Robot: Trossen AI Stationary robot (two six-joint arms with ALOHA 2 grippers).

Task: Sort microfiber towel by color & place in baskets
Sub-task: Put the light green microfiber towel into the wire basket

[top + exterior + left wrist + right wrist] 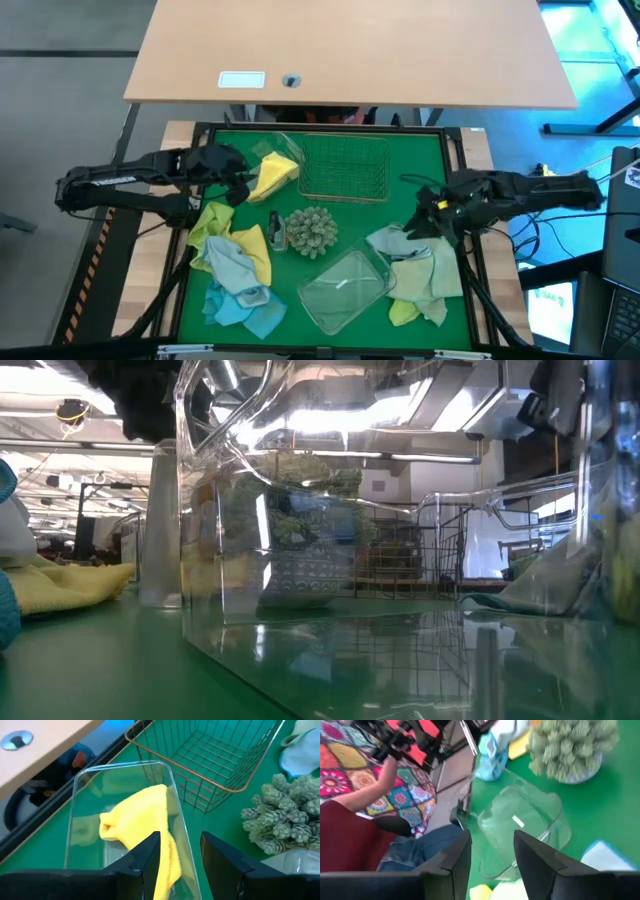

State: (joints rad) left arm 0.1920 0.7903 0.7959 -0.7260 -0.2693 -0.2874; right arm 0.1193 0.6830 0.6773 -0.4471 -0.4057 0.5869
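Note:
A yellow towel (132,822) lies in a clear tub (85,795) at the table's far left, its near end draped down by the tub's near wall. My left gripper (181,865) is open over that near end; it also shows in the high view (238,182). My right gripper (492,860) is open and empty above the right pile of blue and lime towels (415,270). A left pile of yellow, blue and lime towels (235,270) lies on the table. A wire basket (345,165) stands at the far middle, and a second clear tub (345,288) at the near middle. My left gripper stands open at the yellow towel's draped near end (167,862). I cannot tell whether either finger touches the cloth. The towel rests in the tub.
A spiky grey-green ball (310,230) sits in the table's middle between the wire basket and the near tub. A wooden desk (350,50) stands beyond the far edge. A person in a red sleeve (350,835) sits off the table's near side.

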